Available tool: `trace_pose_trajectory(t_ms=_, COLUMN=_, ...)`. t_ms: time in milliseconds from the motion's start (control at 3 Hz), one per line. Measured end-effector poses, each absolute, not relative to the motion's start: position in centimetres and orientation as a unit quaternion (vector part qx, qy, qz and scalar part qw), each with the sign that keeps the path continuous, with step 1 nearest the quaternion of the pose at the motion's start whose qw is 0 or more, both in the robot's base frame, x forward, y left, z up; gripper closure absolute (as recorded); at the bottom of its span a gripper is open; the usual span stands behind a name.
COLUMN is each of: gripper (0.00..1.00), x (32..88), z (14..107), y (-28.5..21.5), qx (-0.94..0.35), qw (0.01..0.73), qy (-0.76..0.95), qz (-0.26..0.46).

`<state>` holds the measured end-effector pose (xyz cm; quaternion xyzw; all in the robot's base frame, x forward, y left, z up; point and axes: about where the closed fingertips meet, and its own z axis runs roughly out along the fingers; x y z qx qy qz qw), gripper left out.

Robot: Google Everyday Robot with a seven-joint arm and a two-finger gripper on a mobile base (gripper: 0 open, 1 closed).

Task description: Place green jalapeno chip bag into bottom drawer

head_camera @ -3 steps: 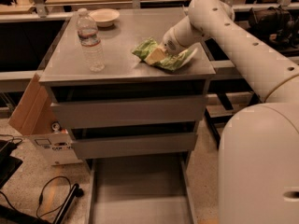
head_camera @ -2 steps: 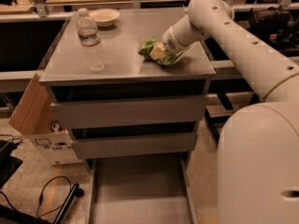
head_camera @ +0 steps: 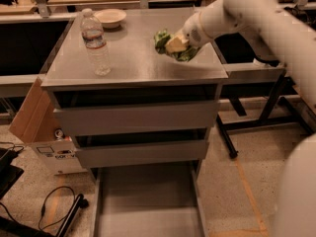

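Since the gripper (head_camera: 174, 44) clutched the green jalapeno chip bag (head_camera: 161, 37) over the cabinet top (head_camera: 138, 65), the bag was partly hidden; one water bottle (head_camera: 96, 43), one bowl (head_camera: 110, 18), bottom drawer (head_camera: 148, 201) cut off.

The cream-yellow gripper (head_camera: 174, 44) on its white arm (head_camera: 237, 9) has its jaws closed on the bright green jalapeno chip bag (head_camera: 160, 38). Under the jaws the worktop (head_camera: 133, 63) is plain grey. Well aside from the jaws stand a clear bottle (head_camera: 96, 41) and a pale cream bowl (head_camera: 110, 18). Far below them the bottom drawer (head_camera: 148, 201) is flat grey.
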<state>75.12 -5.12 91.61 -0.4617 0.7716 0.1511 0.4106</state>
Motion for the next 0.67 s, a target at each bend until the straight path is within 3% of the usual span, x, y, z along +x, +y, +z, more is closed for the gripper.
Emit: trace_pose_trajectory(t_ms=667, gripper=1.00, x=67.4, z=98.8, y=-8.1, qx=-0.499, qw=0.453, qy=0.721, qz=0.160)
